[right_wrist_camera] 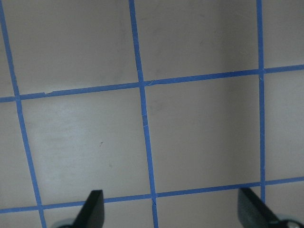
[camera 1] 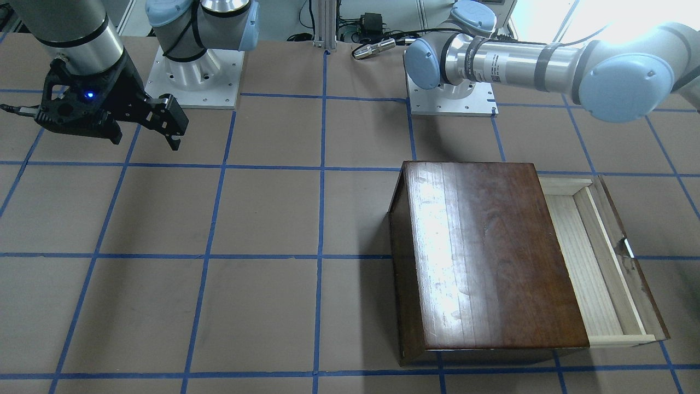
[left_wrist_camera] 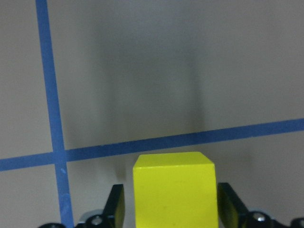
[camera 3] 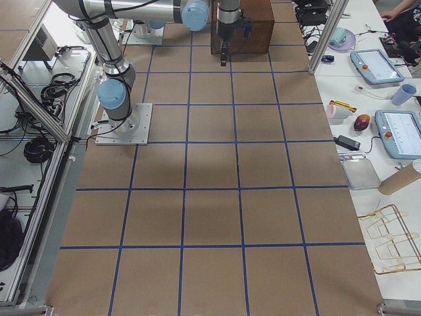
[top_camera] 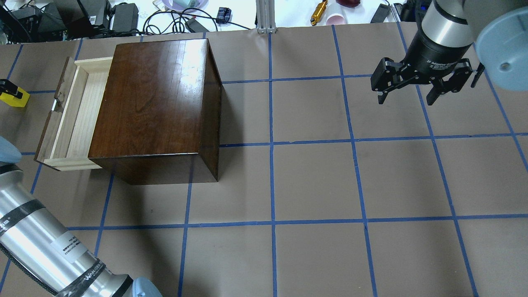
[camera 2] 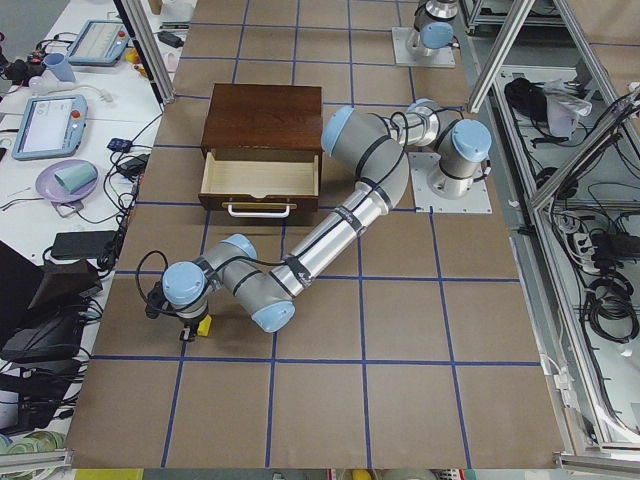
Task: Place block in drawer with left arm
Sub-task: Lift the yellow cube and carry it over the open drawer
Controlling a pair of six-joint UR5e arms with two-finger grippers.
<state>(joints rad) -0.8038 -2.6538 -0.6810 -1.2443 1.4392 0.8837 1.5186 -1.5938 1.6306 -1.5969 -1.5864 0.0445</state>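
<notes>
The yellow block (left_wrist_camera: pixel 174 190) sits between the fingers of my left gripper (left_wrist_camera: pixel 171 202), which is closing on it low over the brown table. It also shows at the overhead view's left edge (top_camera: pixel 15 99) under the left gripper (top_camera: pixel 5 86), and in the left side view (camera 2: pixel 204 326). The dark-brown box (top_camera: pixel 156 95) has its pale drawer (top_camera: pixel 76 115) pulled open and empty, about one grid square from the block. My right gripper (top_camera: pixel 406 100) hangs open and empty over the far right of the table, well away from the box.
The drawer's dark front panel (camera 1: pixel 629 257) carries a white handle (camera 2: pixel 260 210) that faces the block. The two arm bases (camera 1: pixel 191 71) stand at the robot's edge. Cables and small items (top_camera: pixel 181 20) lie beyond the table's far edge.
</notes>
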